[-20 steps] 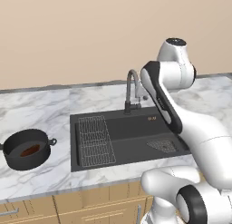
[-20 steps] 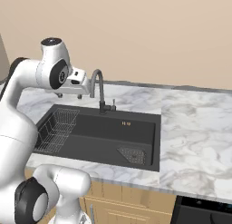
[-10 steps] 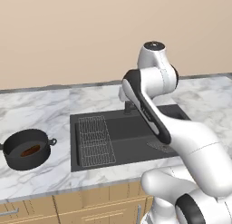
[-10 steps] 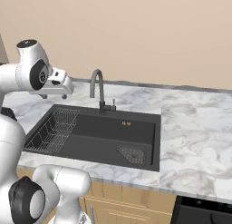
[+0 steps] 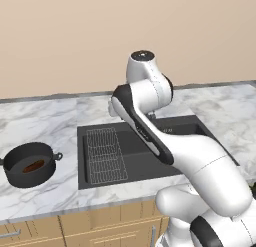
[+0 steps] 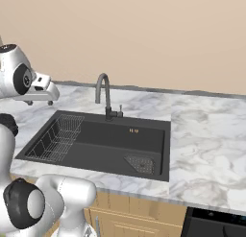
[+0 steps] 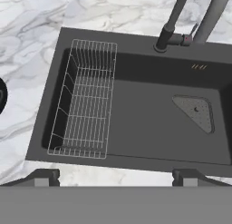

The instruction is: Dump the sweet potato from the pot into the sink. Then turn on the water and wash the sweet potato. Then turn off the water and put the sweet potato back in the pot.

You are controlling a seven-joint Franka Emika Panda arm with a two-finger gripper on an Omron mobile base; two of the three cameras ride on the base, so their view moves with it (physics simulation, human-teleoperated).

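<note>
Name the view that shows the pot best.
Left base view: the whole pot sits on the counter left of the sink, sweet potato inside. The hand view catches a sliver of its rim.

No text, label, brand, number or sign can be read anywhere. The nearest thing to a marking is a small orange mark on the back wall of the sink point(image 7: 136, 123), just right of the faucet point(image 7: 174, 23) base. In the hand view it sits in the upper right of the frame as a few short slanted strokes; in the right base view it sits near the middle of the frame. It is too small and blurred to tell whether it is lettering.
</note>
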